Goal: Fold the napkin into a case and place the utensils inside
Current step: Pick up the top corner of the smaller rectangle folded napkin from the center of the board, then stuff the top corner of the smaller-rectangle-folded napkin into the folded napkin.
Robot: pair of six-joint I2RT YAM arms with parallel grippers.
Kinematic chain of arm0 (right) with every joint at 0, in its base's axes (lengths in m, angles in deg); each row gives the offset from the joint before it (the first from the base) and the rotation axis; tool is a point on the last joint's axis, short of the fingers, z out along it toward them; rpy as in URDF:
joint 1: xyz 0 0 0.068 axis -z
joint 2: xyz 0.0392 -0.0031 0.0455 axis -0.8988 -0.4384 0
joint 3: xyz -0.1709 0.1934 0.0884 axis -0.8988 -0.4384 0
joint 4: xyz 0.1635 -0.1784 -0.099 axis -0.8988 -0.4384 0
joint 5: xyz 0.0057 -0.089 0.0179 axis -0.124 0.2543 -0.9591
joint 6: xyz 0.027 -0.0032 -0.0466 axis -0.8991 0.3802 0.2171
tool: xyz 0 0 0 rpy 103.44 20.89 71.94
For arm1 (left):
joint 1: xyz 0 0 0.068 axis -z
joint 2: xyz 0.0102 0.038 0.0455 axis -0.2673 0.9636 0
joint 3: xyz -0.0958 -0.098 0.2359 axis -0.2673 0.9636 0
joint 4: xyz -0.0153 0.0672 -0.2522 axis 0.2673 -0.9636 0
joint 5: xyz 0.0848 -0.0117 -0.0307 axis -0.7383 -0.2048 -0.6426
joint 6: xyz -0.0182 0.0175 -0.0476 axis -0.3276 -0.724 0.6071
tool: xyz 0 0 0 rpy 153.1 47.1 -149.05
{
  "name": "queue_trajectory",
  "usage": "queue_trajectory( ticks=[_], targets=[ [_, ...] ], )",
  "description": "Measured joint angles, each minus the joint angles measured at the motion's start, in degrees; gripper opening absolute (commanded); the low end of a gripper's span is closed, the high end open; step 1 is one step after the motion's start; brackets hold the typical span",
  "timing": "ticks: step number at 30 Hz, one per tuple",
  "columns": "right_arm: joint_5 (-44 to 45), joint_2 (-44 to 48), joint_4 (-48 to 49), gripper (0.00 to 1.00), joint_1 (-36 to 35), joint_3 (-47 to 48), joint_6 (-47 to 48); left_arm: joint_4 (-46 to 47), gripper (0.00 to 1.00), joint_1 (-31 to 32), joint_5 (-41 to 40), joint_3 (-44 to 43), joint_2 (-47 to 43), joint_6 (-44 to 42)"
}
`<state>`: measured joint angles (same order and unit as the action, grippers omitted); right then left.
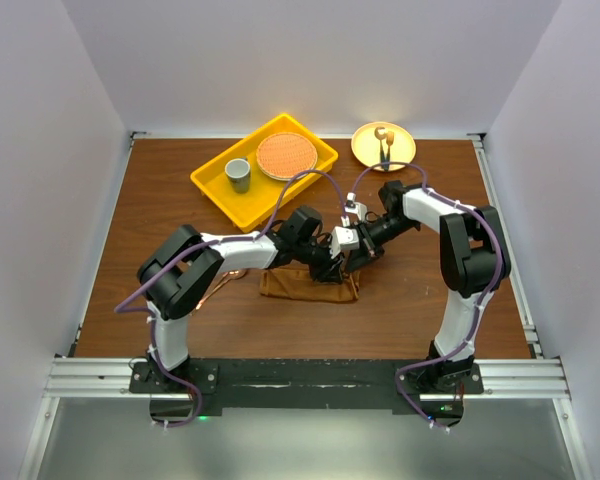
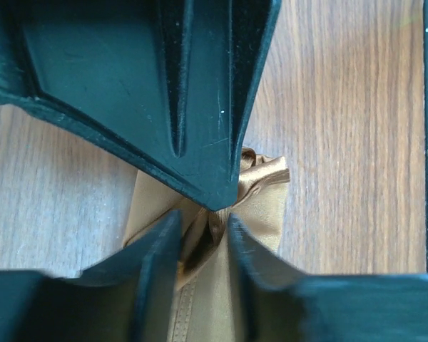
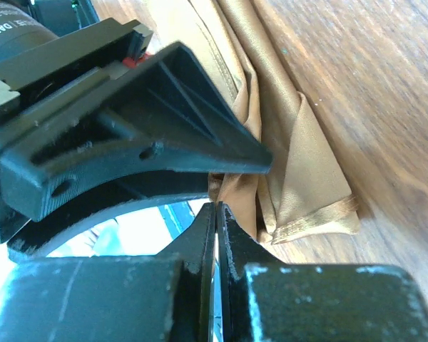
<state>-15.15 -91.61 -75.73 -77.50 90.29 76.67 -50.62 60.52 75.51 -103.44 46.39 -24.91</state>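
napkin lies folded oblong near the middle of the surface. my left claw grasps a bunched fold at its right end, probably to raise a layer and open a mouth. my right claw, clenched, presses beside it, probably steadying the cloth.

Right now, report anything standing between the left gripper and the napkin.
Nothing visible does. The left gripper has a bunched fold of the napkin between its fingers; the shut right gripper meets the same fold with its tip.
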Motion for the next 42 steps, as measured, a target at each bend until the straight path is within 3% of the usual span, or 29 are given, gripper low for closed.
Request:
queue_trajectory(
  ticks=[3,6,8,12,28,36,42],
  targets=[
    [-0.02,0.33,-0.22,0.00,0.00,0.00,0.37,-0.28,0.11,0.00,0.66,0.00,-0.07,-0.11],
    [0.02,0.37,-0.02,0.16,0.00,0.00,0.15,-0.63,0.04,0.00,1.01,0.00,-0.24,-0.04],
    [0.22,0.35,0.39,0.27,0.00,0.00,-0.55,-1.01,0.00,0.00,1.07,0.00,-0.39,0.04],
    [2.03,0.37,2.08,0.31,0.00,-0.13,-3.08,-1.51,0.00,0.00,1.05,0.02,-0.61,0.26],
    [10.58,-1.31,8.20,0.29,0.00,-2.69,-12.24,-2.19,0.00,0.00,0.94,2.54,-1.31,10.58],
    [13.62,-2.01,9.53,0.13,-0.59,-3.15,-12.41,-1.79,0.00,0.00,0.70,3.41,-1.36,15.30],
    [15.26,-1.99,10.21,0.11,-1.95,-3.72,-12.35,-2.05,0.00,0.00,0.70,3.89,-1.79,16.41]
  ],
)
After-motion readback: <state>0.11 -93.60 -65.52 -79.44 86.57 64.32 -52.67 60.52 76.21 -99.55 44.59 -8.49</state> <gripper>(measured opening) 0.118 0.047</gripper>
